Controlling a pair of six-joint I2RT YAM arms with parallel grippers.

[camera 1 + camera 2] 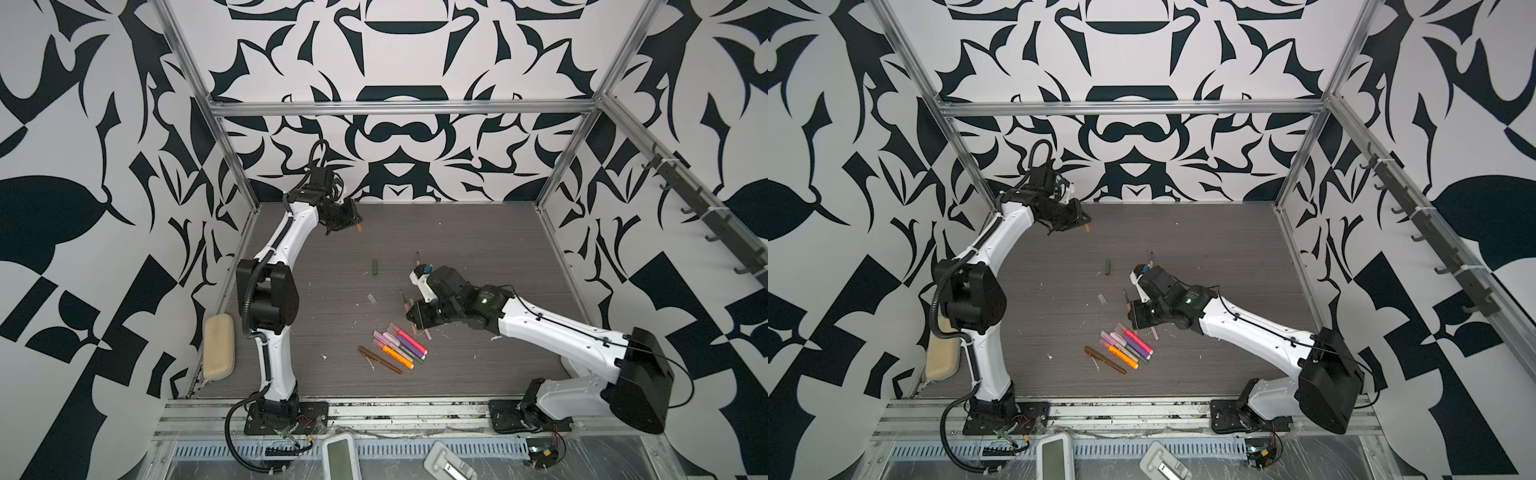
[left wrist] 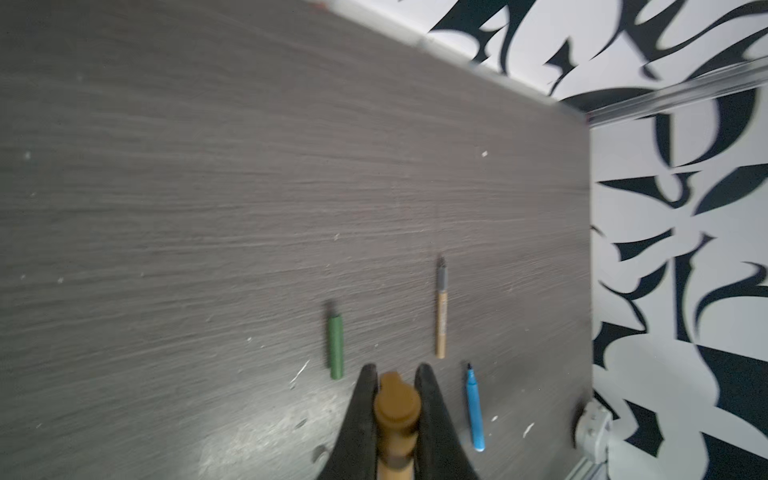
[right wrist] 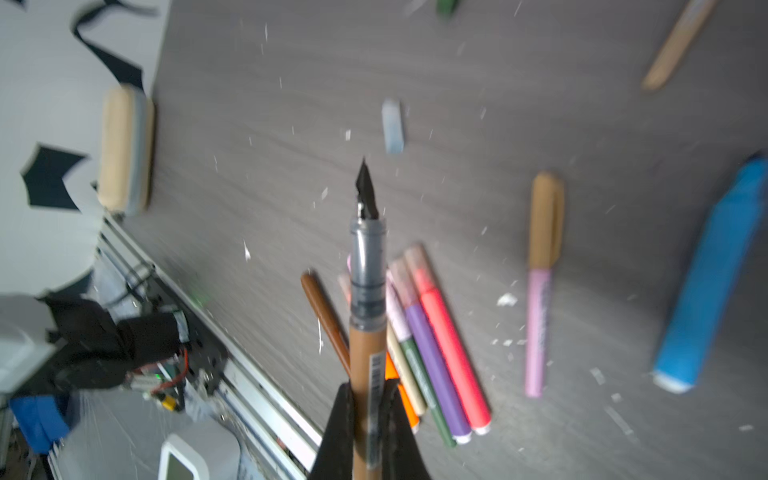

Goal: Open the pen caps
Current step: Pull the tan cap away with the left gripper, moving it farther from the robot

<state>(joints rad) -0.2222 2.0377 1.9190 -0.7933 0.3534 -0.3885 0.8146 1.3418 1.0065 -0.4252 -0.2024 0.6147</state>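
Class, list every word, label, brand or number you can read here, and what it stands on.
None readable.
Brown pen in the right gripper: barcode label, too blurred.
Pink pen: print along the barrel, too blurred.
Gold pen: faint marks, too blurred.

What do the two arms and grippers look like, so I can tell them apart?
Both arms have white links with bulky black joint housings. The left arm carries a ribbed black hose; the right arm a thin black cable and a green light near its wrist. The left gripper and right gripper are black and taper to narrow tips.
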